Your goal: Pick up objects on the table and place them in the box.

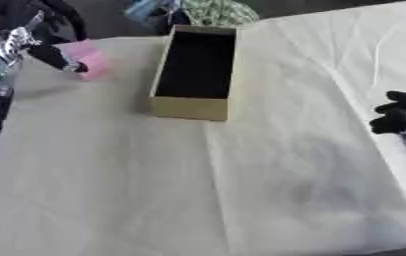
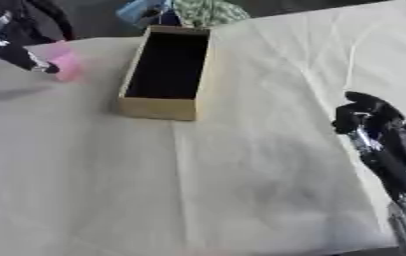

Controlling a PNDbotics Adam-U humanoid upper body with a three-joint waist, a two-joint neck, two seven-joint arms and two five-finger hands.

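Note:
An open tan box [image 1: 189, 108] with a dark inside stands on the white-covered table [image 1: 241, 190], its long side running away from me. Left of the box is a blurred pink object [image 1: 93, 61]. My left hand [image 1: 59, 56] comes in from the upper left, its dark fingers closed on the pink object's left side. I cannot tell whether the object touches the table. My right hand [image 2: 364, 114] hangs over the table's right edge, fingers curled and holding nothing.
A blue thing [image 2: 141, 11] and a green patterned thing [image 2: 208, 11] lie beyond the table's far edge, behind the box. The cloth's right edge runs under my right forearm [image 2: 390, 165]. Bare wrinkled cloth spreads in front of the box.

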